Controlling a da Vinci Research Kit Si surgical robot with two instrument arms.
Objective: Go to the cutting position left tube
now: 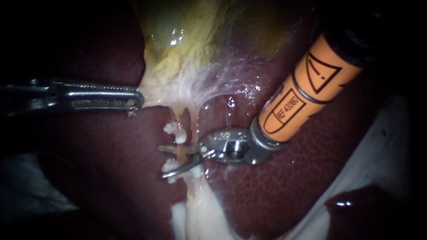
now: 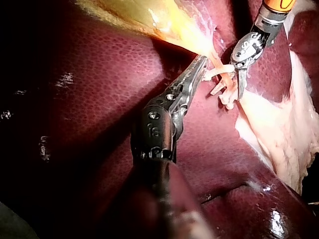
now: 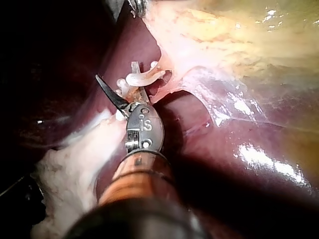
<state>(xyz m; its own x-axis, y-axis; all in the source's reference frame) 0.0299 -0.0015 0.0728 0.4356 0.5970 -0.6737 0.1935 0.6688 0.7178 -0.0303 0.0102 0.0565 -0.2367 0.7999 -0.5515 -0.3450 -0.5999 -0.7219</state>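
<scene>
A thin pale tube (image 1: 182, 150) runs down from the gallbladder (image 1: 178, 49) across the dark liver (image 1: 111, 178). Three white clips sit on it, the upper clip (image 1: 175, 130) and the two lower clips (image 1: 171, 167). My right instrument (image 1: 161, 162), with an orange shaft, comes in from the upper right. Its blades stand open astride the tube between the upper clip and the lower two, as the right wrist view (image 3: 119, 79) also shows. My left instrument (image 1: 135, 100) is shut on the pale edge of the gallbladder (image 2: 199, 42) and holds it to the left (image 2: 199, 62).
White fatty tissue (image 1: 195, 209) trails below the clips. Bare liver (image 1: 311, 178) lies under the right shaft, and a pale cloth (image 1: 382, 133) shows at the far right. A thin membrane (image 1: 222, 75) spreads between the gallbladder and the liver.
</scene>
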